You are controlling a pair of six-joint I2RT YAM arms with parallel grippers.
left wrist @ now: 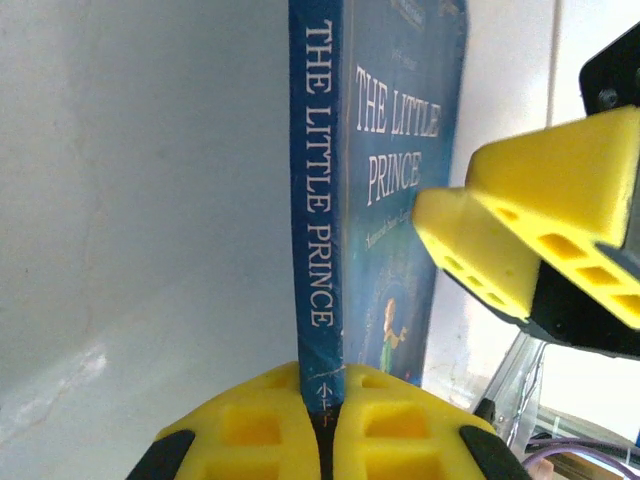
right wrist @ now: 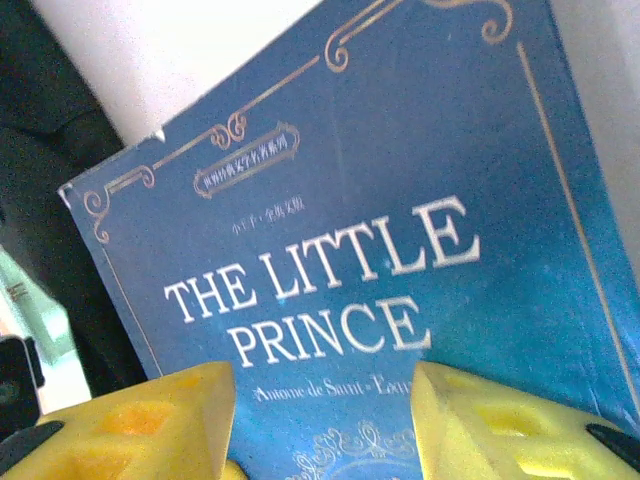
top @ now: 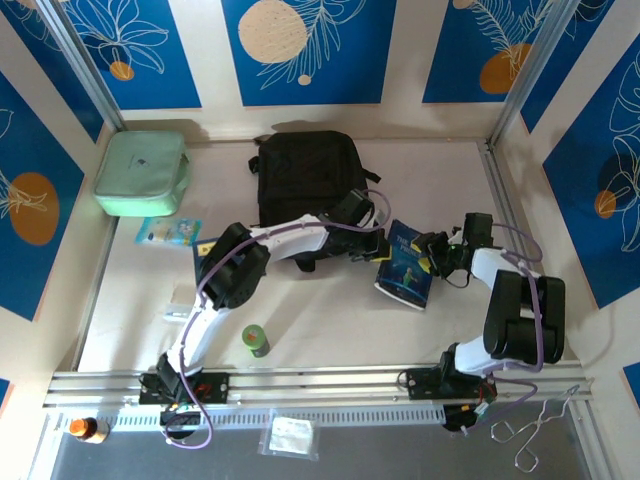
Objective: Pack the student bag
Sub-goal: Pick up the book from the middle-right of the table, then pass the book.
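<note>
Left wrist: left gripper (left wrist: 322, 412) clenched on book (left wrist: 392, 200) spine. Right gripper (right wrist: 322, 380) jaws parted at book cover. Student bag (top: 305, 175) just beyond book, opening not discernible. Risks: narrow spine pinch slips, book swings; book snags bag fabric.

The blue paperback book (right wrist: 400, 200) had a glossy cover; the large black backpack (top: 305, 172) was matt cloth; the pale tabletop (top: 330, 320) looked smooth
</note>
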